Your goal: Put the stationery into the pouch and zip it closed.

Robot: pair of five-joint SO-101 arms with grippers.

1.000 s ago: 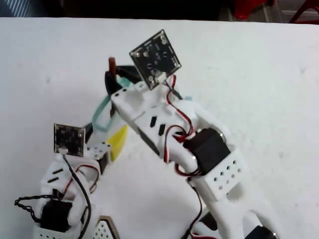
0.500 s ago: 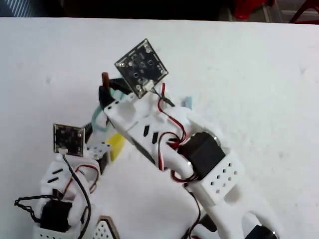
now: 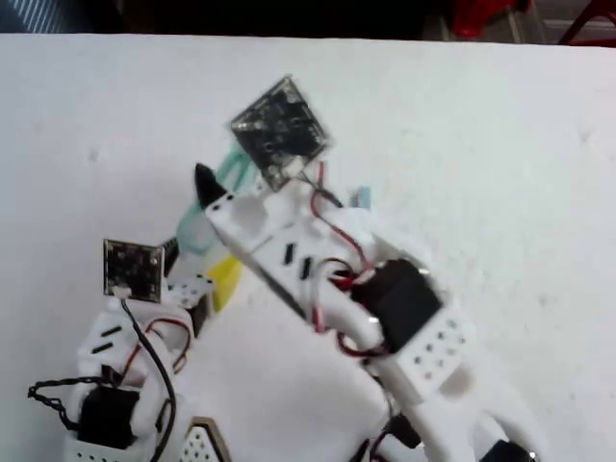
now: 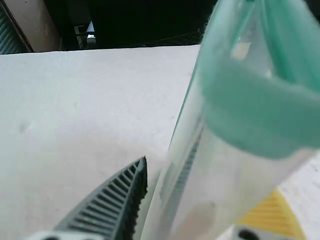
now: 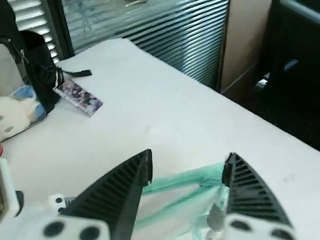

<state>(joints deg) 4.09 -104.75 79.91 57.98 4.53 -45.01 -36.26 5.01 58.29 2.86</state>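
The right gripper (image 5: 189,156) gapes wide, holding nothing, over the pouch's (image 5: 172,181) teal zip edge; whether the left gripper (image 4: 150,195) grips it, I cannot tell.

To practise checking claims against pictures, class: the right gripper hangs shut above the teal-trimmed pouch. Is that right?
Not quite. The right wrist view shows the right gripper open, jaws spread wide, not shut. The rest holds: it hangs above the teal-trimmed pouch.
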